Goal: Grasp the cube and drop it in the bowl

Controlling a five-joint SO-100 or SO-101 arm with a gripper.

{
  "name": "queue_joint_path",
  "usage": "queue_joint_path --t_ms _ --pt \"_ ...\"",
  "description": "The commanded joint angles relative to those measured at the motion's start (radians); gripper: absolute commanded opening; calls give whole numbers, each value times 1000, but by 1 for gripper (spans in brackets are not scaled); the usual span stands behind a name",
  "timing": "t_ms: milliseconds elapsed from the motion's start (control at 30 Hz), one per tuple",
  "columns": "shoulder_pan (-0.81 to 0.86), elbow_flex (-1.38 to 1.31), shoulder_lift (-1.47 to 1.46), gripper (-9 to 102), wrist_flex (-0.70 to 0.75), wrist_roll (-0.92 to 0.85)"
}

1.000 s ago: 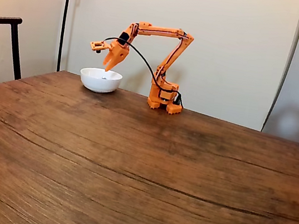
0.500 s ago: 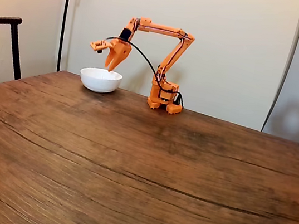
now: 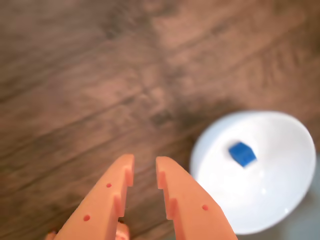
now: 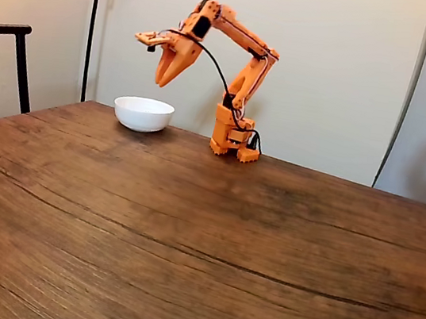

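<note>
Raised since half a second ago, the orange arm (image 4: pixel 245 52) now holds its claw (image 4: pixel 164 82) well above the bowl (image 4: pixel 143 114), tips pointing down. In the wrist view the claw (image 3: pixel 145 172) is slightly spread and holds nothing, with the bowl (image 3: pixel 270 200) at its three o'clock. One blue cube (image 3: pixel 242 153) lies inside the one white bowl on the wooden surface (image 4: pixel 201 238).

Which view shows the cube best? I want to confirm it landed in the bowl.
The wrist view. It looks down into the white bowl, where the blue cube lies on the inner surface, beside the empty pincer. In the fixed view the bowl is seen from the side, so its rim hides the cube.
</note>
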Motion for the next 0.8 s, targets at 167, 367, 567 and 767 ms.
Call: queue_joint_path --t_ms 167,367,567,767 --pt "-330 -28 34 4 -6 -138" --pt "-436 61 138 4 8 -129" --pt "-448 379 482 4 -25 -124" --pt "-449 684 885 4 -29 -117"
